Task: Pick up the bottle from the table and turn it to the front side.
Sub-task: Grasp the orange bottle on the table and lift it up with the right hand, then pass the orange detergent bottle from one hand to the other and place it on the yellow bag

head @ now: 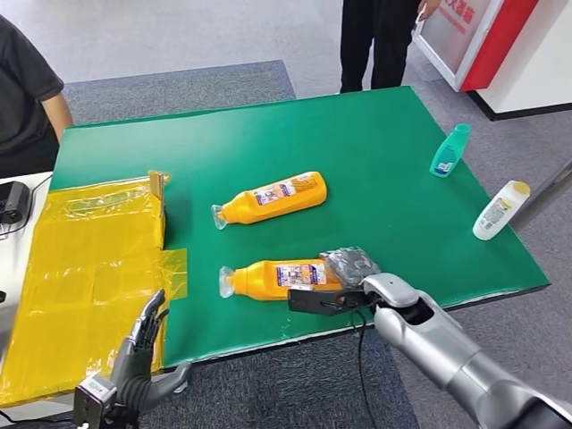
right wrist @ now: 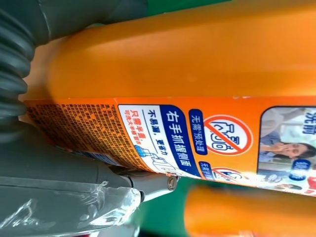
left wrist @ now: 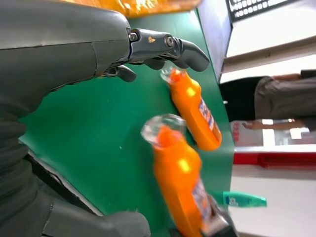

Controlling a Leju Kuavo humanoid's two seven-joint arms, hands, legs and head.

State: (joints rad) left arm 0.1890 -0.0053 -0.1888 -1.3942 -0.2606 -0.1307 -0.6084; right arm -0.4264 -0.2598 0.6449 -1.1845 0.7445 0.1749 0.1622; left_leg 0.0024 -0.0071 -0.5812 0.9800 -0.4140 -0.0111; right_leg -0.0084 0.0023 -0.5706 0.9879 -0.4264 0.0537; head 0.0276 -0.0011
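Bottles first: we see two orange ones on their sides, caps toward the yellow sheet, and our target is the near bottle, close to the front edge; the far bottle lies parallel behind it, nearer the middle, apart from it. Our right hand is at the base end of the near bottle, dark thumb along its front side and the wrapped fingers over the top; the right wrist view shows the label pressed close between thumb and fingers, so we judge the hand clamped on the bottle, which is already lifted off the table. Our left hand hangs below the front edge by the yellow sheet, fingers apart and holding nothing. A teal bottle and a white bottle lie near the right edge, well clear. For the step in hand, we would firm the grip before raising it further, since holding at the base leaves the long neck end unsupported and likely to droop. We would keep lifting straight up, clear of the far bottle, then roll the wrist slowly until the front label faces up, and set it down flat.
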